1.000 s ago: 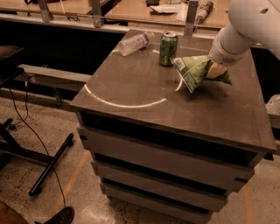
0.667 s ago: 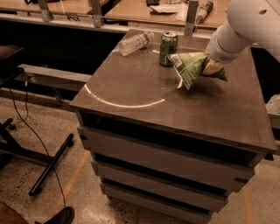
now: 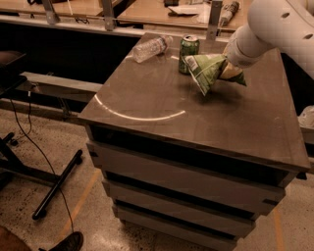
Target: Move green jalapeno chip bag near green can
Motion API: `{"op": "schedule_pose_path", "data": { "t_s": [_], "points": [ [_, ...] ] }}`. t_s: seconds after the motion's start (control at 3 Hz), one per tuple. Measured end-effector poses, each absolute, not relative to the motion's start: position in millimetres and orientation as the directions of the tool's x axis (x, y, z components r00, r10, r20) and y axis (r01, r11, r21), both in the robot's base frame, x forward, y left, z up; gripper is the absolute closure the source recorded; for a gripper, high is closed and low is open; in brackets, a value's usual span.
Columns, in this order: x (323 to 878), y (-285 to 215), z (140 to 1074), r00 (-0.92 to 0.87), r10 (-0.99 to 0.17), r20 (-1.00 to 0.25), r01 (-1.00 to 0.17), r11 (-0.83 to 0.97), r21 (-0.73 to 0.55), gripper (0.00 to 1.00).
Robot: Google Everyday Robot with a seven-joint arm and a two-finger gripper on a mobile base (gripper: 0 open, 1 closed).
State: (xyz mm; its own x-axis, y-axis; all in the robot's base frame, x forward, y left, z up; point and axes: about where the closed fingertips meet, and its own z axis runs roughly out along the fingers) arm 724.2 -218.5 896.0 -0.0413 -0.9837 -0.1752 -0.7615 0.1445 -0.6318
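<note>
The green jalapeno chip bag (image 3: 206, 71) is a crinkled light-green foil bag, tilted and lifted at its middle, its left end close beside the green can (image 3: 189, 52). The can stands upright at the back of the brown cabinet top (image 3: 162, 105). My gripper (image 3: 230, 71) comes in from the upper right on a white arm and is shut on the top of the bag's middle.
A clear plastic water bottle (image 3: 151, 48) lies on its side at the back left of the cabinet top, left of the can. A workbench (image 3: 147, 12) runs behind. A cable and a chair base (image 3: 54, 186) lie on the floor at the left.
My gripper has carried the chip bag leftward and a little back, so its left end now sits right beside the green can.
</note>
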Motion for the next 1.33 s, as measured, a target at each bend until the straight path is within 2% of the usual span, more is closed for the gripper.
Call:
{"op": "schedule_pose_path", "data": {
  "t_s": [0.33, 1.33],
  "points": [
    [733, -215, 893, -0.039, -0.982, -0.184, -0.755, 0.149, -0.639, 0.89],
    [736, -204, 897, -0.016, -0.976, -0.218, -0.742, 0.158, -0.651, 0.18]
  ]
}}
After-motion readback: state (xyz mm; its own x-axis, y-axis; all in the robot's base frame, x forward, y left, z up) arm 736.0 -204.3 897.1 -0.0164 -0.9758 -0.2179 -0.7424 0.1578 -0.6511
